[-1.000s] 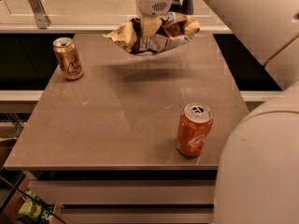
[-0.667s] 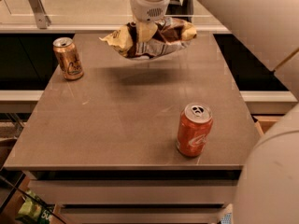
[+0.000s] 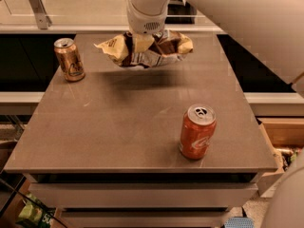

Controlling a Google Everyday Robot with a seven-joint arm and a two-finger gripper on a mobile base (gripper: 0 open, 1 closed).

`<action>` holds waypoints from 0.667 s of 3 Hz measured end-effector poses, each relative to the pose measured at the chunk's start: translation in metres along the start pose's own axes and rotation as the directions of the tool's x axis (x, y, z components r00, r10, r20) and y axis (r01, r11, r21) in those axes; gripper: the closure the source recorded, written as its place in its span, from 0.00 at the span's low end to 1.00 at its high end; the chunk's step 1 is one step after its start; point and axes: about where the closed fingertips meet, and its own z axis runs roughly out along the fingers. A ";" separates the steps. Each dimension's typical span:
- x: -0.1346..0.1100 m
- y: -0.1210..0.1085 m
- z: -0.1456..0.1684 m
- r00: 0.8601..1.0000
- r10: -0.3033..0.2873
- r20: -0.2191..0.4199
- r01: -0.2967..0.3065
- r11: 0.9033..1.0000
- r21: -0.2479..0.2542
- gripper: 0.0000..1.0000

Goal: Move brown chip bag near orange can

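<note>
Two things differ from a second ago: the brown chip bag (image 3: 161, 50) has slid a little to the left, toward the orange can (image 3: 70, 60), and the arm's (image 3: 228, 13) bulky white link has drawn back from the right front of the bench (image 3: 114, 132). The bag hangs clear of the bench over its far middle, a shadow beneath it. Its long axis runs left to right, along the far edge, and its cream-yellow left end points at the can but stays apart from it. The claw (image 3: 142, 42) comes down at a slant from the rounded wrist and is clamped on the bag's middle – both ends sag. A red-orange can (image 3: 197, 132) stands upright near the front right.
</note>
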 end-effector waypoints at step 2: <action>-0.015 0.003 0.021 0.995 -0.006 0.095 0.008 1.000 -0.021 1.00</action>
